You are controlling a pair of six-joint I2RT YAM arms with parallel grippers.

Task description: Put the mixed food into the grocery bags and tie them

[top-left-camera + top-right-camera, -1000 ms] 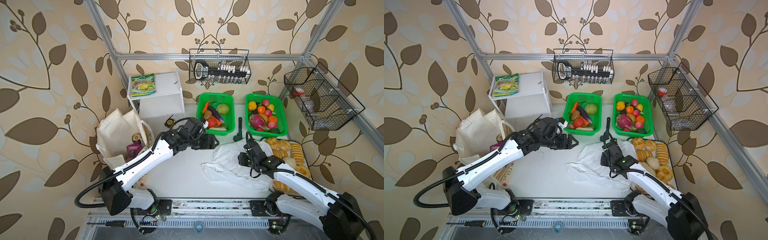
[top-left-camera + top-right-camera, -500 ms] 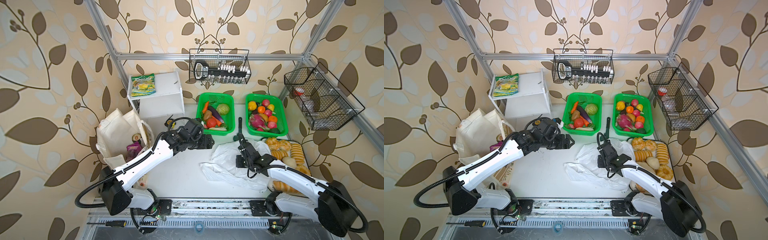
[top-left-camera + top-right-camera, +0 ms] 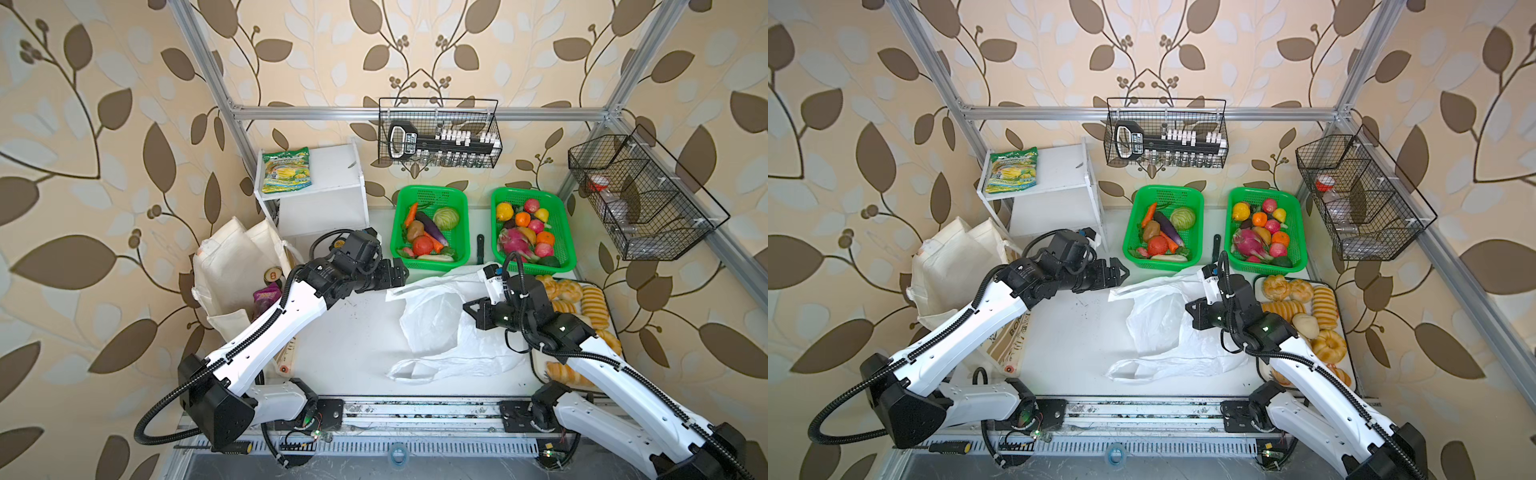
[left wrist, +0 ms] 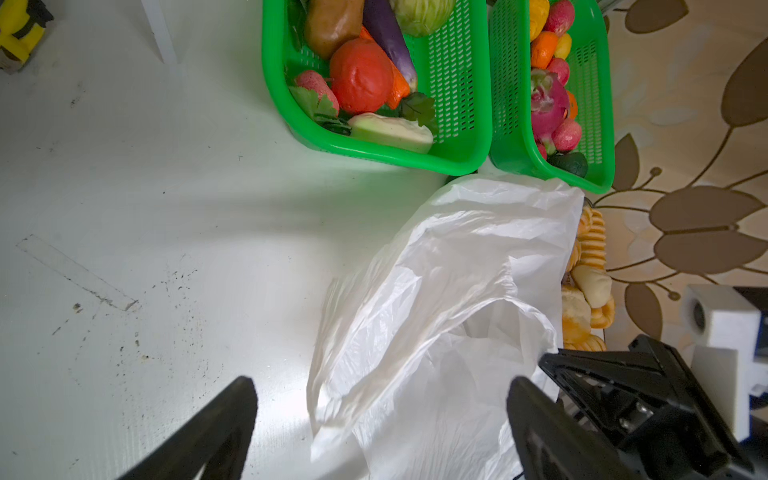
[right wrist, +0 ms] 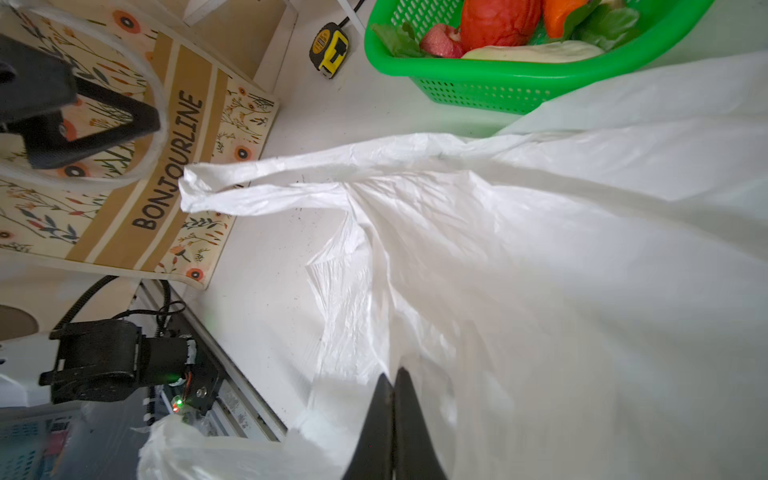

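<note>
Nearest us, the white plastic bag (image 3: pixel 432 328) sprawls crumpled across the tabletop (image 3: pixel 353 332), thin and translucent, with nothing inside that I can see. The right claw (image 5: pixel 392 376) is pinched tight, apparently on a fold at the bag's rim, propping the mouth up. Here's the danger: that film looks slick, so it could slide free and the mouth would collapse, or the empty bag could simply drag along. The left claw (image 4: pixel 382 382) hangs wide open, holding nothing, just beside the bag's far handle (image 5: pixel 266 187), and could snag it. Off to the left, the canvas tote (image 3: pixel 232 266) slumps open with the purple pouch (image 3: pixel 266 296) inside. Farthest back, the red tomato (image 3: pixel 423 245), brown potato (image 3: pixel 415 230) and cabbage (image 3: pixel 446 217) sit in the green basket (image 3: pixel 430 194).
</note>
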